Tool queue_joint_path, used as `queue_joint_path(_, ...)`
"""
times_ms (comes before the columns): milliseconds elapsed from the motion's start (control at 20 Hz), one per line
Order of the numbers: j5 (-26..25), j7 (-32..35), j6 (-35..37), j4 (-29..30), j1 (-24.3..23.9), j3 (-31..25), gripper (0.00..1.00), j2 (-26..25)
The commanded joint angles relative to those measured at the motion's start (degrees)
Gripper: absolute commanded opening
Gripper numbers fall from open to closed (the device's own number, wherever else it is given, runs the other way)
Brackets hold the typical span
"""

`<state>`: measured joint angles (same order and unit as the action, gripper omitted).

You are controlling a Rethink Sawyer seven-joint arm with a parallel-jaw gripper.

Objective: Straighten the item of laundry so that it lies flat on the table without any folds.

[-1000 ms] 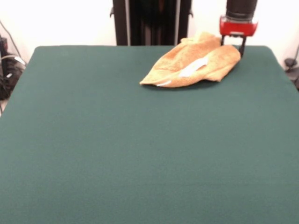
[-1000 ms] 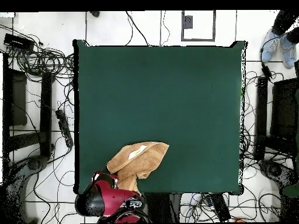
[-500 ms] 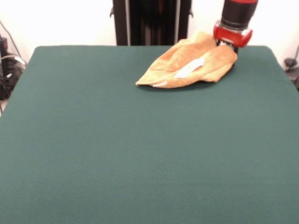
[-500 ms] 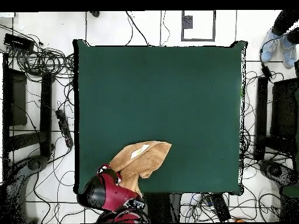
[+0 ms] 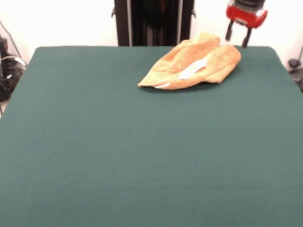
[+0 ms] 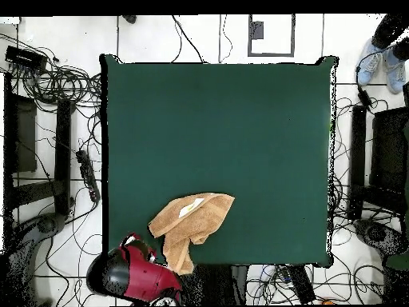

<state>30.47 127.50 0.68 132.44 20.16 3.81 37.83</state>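
front view: the towel (image 5: 193,67) lies crumpled on the green bench (image 5: 142,156), near the far edge and toward the right side. it is folded over itself in a long, bunched shape that runs from a pointed lower left end up to a rounded right end. a white label (image 5: 193,68) shows on top of the folds, and a small pale strip shows at the lower left tip. the gripper (image 5: 238,39) hangs at the top right of the picture, just above and beside the right end of the towel. its red body is at the picture's edge, and two dark fingers (image 5: 229,32) point down, spread apart with nothing between them. they do not touch the towel. the rest of the bench is bare green surface.

overhead view: the towel (image 6: 192,223) sits near the bottom edge of the bench (image 6: 240,136), left of the middle. one part spreads toward the right, and a narrower part reaches down to the bench edge. the white label (image 6: 188,208) is on the upper part. the red and black arm (image 6: 132,274) is at the lower left, over the corner of the bench and beside the towel, apart from it. many cables (image 6: 48,88) lie on the floor at the left side. at the top right corner a person's shoes (image 6: 381,60) stand on the floor, well apart from the bench.
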Motion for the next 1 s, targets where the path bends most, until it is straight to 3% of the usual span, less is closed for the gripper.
queue_joint_path(50,1.91,16.49,19.66,-5.66,6.44,8.41,1.00,7.28)
queue_joint_path(300,-0.23,15.50,25.13,-7.94,6.34,10.50,1.00,8.66)
queue_joint_path(500,1.16,11.91,19.99,-6.35,3.65,7.46,1.00,8.13)
queue_joint_path(600,2.28,9.15,11.20,-3.34,-1.93,0.93,1.00,6.90)
queue_joint_path(700,1.51,8.99,8.65,-2.90,-3.88,-0.82,1.00,6.58)
queue_joint_path(1000,0.30,9.87,10.32,-6.39,-2.12,2.66,1.00,5.38)
